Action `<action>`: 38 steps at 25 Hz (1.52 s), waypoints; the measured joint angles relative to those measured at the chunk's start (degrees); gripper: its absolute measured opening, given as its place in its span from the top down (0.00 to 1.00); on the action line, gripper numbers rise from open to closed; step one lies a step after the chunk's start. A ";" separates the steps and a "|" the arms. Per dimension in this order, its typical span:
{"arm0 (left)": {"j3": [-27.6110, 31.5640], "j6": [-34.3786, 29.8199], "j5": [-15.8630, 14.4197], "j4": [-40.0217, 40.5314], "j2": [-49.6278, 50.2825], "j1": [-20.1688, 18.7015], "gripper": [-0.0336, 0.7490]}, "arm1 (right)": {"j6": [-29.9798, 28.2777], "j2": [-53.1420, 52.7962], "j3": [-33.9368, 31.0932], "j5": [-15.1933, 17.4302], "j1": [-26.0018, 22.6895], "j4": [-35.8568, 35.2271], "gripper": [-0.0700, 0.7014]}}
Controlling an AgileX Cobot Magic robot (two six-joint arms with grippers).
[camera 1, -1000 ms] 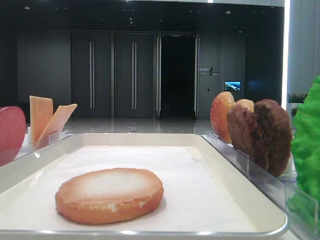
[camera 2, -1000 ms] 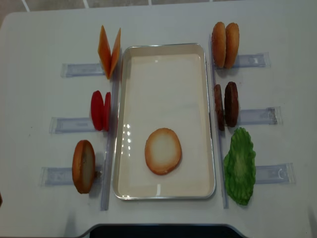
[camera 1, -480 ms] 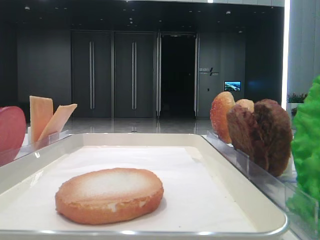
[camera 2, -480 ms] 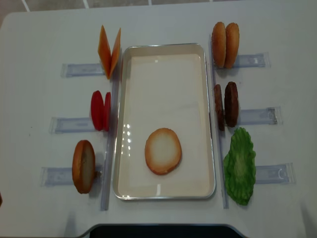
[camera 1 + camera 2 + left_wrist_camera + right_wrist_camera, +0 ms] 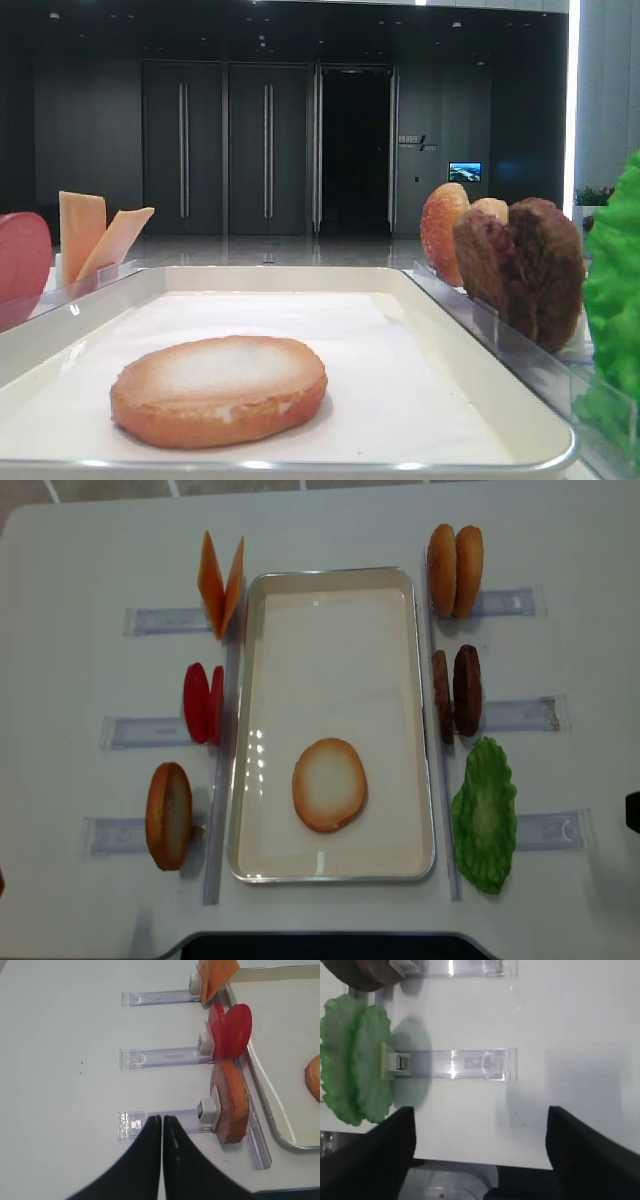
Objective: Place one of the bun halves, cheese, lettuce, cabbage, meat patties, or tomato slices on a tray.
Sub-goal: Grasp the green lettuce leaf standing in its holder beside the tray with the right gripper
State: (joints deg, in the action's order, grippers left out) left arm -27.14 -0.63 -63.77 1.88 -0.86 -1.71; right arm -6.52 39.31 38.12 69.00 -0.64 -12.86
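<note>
One pale-faced bun half (image 5: 329, 784) (image 5: 218, 388) lies flat on the paper-lined tray (image 5: 335, 580). Left of the tray stand cheese (image 5: 221, 583), tomato slices (image 5: 203, 702) (image 5: 231, 1030) and a bun half (image 5: 168, 815) (image 5: 231, 1101). To its right stand two bun halves (image 5: 454, 570), meat patties (image 5: 457, 692) and lettuce (image 5: 485, 815) (image 5: 355, 1065). Cabbage is out of view. My right gripper (image 5: 479, 1110) is open and empty over bare table, right of the lettuce. My left gripper (image 5: 161, 1117) is shut and empty by the outer end of the left bun's holder.
Clear plastic holders (image 5: 515, 831) (image 5: 470, 1064) (image 5: 165, 1057) stick out sideways from each food item, and long clear rails run along both tray sides. The table's front edge (image 5: 470, 1160) lies just under the right gripper.
A dark part of the right arm has come in at the right edge of the overhead view, level with the lettuce. The food items and the tray have not moved.
</note>
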 joint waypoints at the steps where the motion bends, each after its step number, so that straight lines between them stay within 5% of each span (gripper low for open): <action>1: 0.00 0.00 0.00 0.00 0.00 0.00 0.96 | 0.00 2.35 1.74 0.48 0.00 -0.39 0.21; 11: 0.00 0.00 0.00 0.00 0.00 0.00 0.96 | -0.35 19.34 15.93 1.02 0.00 -1.45 0.21; 20: 0.00 0.00 0.00 0.00 0.00 0.00 0.96 | 3.18 20.90 16.88 1.01 1.32 -1.89 0.21; 32: 0.00 0.00 0.00 0.00 0.00 0.00 0.96 | 19.74 21.01 16.94 1.01 21.36 0.69 0.21; 38: 0.00 0.00 0.00 0.00 0.00 0.00 0.96 | 30.98 21.14 16.94 1.01 31.02 8.36 0.21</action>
State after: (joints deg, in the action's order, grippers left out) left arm -27.14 -0.63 -63.77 1.88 -0.86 -1.71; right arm 24.45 60.45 55.06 70.01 30.38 -4.49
